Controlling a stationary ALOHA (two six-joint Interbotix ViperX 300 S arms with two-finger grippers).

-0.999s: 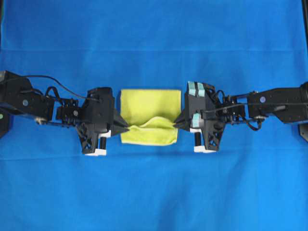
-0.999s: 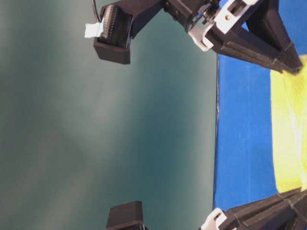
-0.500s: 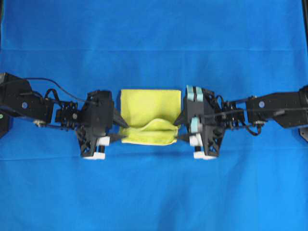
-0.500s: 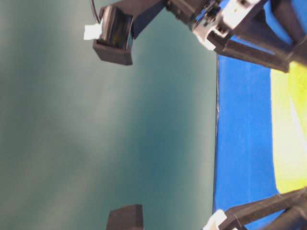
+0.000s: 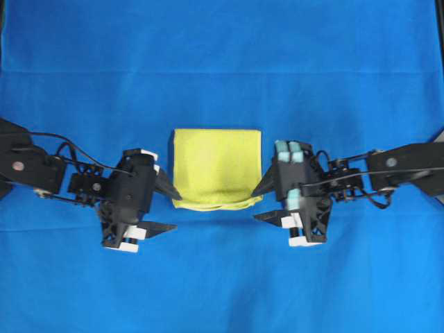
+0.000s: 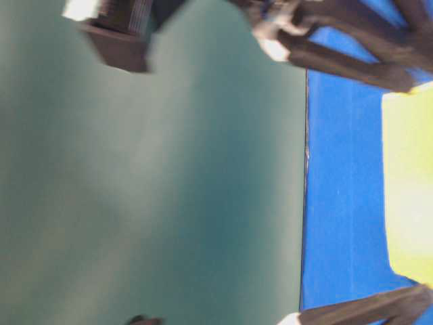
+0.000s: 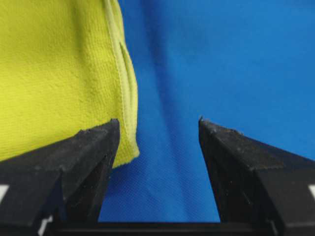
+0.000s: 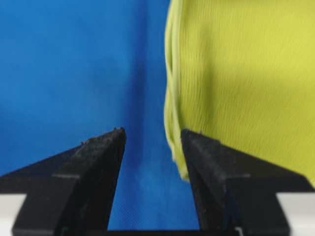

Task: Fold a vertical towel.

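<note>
The folded yellow towel (image 5: pixel 216 168) lay flat (hem layers stacked); the left gripper (image 5: pixel 171 211) and right gripper (image 5: pixel 264 202) flanked it, both released, empty.

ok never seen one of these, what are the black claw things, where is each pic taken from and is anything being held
Two robot arms face each other over a blue cloth. Each ends in a two-fingered claw: the left gripper and the right gripper. One picture looks straight down. One is taken from table height and appears turned sideways and blurred. Two come from cameras on the wrists, looking out between the black fingers. On the cloth lies a yellow towel, folded double: the wrist views show stacked edges. Nothing is held. Both claws are open, each beside a near corner of the towel.
</note>
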